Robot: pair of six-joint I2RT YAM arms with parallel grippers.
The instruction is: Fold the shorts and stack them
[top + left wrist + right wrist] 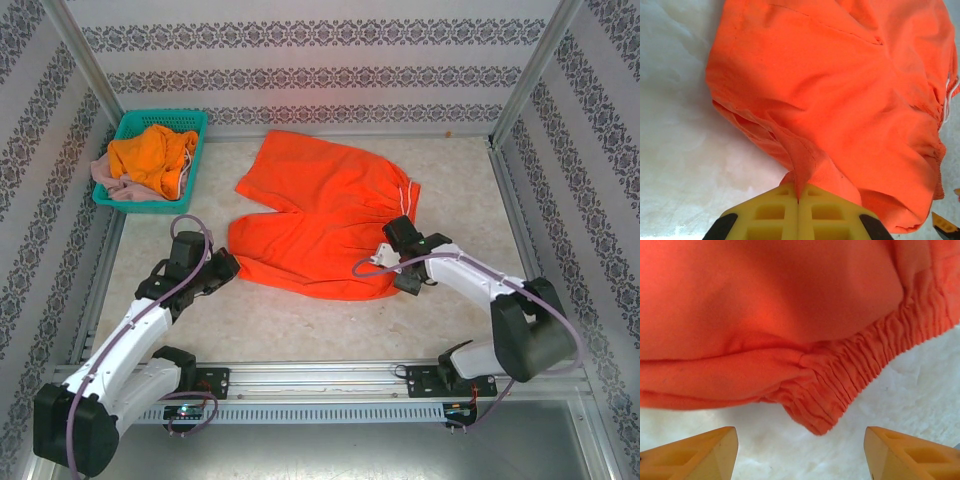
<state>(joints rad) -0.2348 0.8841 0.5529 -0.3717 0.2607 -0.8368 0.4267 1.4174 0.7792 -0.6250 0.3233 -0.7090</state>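
While patterned walls box in the pale mottled tabletop, we pinch the near-left edge of the spread red-orange cloth shorts in our left gripper, our right gripper gaping empty beside their elastic waistband, and a teal plastic mesh basket holds bright orange shorts over pink cloth far left.

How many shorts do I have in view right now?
3. The red-orange shorts spread mid-table; bright orange shorts in the teal basket, far left; pink shorts under them there. More may be hidden beneath.
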